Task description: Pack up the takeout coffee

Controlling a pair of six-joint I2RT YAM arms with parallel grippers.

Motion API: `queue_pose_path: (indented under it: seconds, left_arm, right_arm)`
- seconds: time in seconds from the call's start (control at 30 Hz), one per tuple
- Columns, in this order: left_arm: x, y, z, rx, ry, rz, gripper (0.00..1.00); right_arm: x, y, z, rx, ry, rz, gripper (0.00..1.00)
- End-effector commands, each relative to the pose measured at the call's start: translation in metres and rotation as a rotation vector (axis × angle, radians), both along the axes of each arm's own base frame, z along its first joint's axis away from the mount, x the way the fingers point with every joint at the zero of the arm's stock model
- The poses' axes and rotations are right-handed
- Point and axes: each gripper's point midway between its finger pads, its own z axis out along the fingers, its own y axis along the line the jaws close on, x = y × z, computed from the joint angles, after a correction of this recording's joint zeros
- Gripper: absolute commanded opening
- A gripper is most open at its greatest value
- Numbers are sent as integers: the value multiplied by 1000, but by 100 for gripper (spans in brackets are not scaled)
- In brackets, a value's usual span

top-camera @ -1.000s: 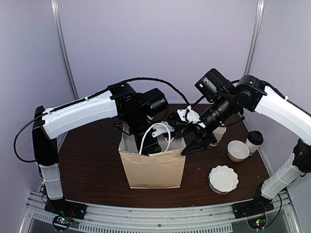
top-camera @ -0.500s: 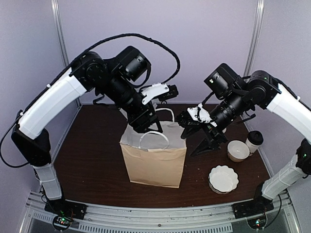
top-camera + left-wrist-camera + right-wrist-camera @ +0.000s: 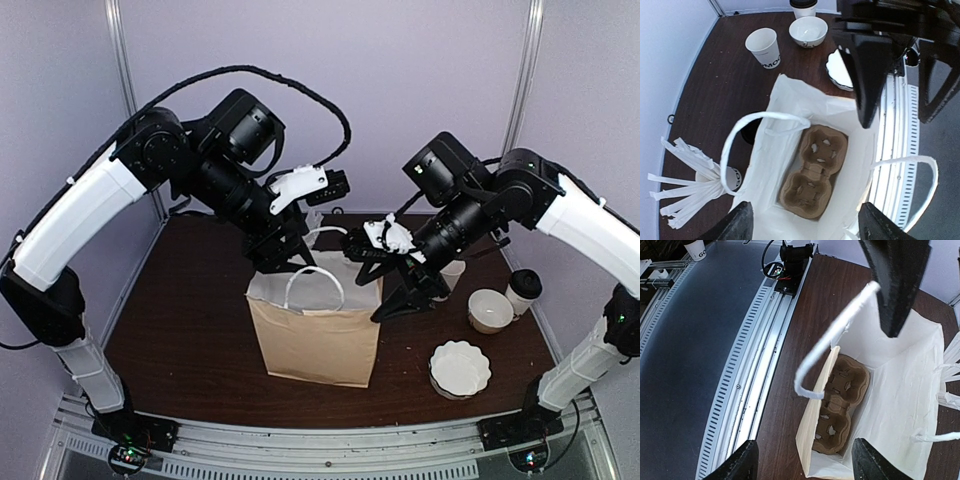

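Cup: black-lidded white paper cup point(image 3: 522, 290), upright, right of the nearer right gripper point(image 3: 408, 300).
Fingers: left gripper point(image 3: 283, 262), right gripper spread, empty.

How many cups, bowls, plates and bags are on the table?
White paper cups: 3 (black-lidded cup, open cup, cup holding white straws)
Round white bowls: 1
White scalloped plates: 1
Brown paper bags: 1
Total: 6

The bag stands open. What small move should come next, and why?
Probably swing the right gripper toward the lidded cup: the bag stands open, its carrier is empty, the gripper is open and holds nothing, and the cup stands on that side.
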Motion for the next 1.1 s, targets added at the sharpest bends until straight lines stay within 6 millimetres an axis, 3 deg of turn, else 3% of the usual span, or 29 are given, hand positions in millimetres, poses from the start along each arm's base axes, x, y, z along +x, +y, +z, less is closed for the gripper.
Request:
queue_pose_path:
  seconds: [0.0,0.1,0.3,0.47,0.8,0.87,1.0,1.07]
  left_arm:
    - [46,-4,-9,48,-180,34,77]
    - [68,-6,-25,89,-161,55,76]
    - [88,-2,-53,126,-73,42,73]
    - [95,-4,-58,88,-25,31,53]
    - [59,-2,-58,78,51,-47,12]
    - [51,-1,-55,95,17,-45,0]
    - [42,1,-43,111,-92,-15,0]
    - [47,6,-37,131,-169,25,0]
  right_arm:
    - [4,13,10,27,-23,-9,67]
    - [-1,13,12,31,-6,13,67]
    - [-13,-4,16,20,-13,43,67]
    - [-10,-25,16,10,-38,18,67]
    - [50,-73,22,36,-93,-218,66]
    - [64,-84,23,42,-111,-277,66]
    - [94,-101,22,63,-120,-418,66]
    - [108,-106,17,72,-118,-474,65]
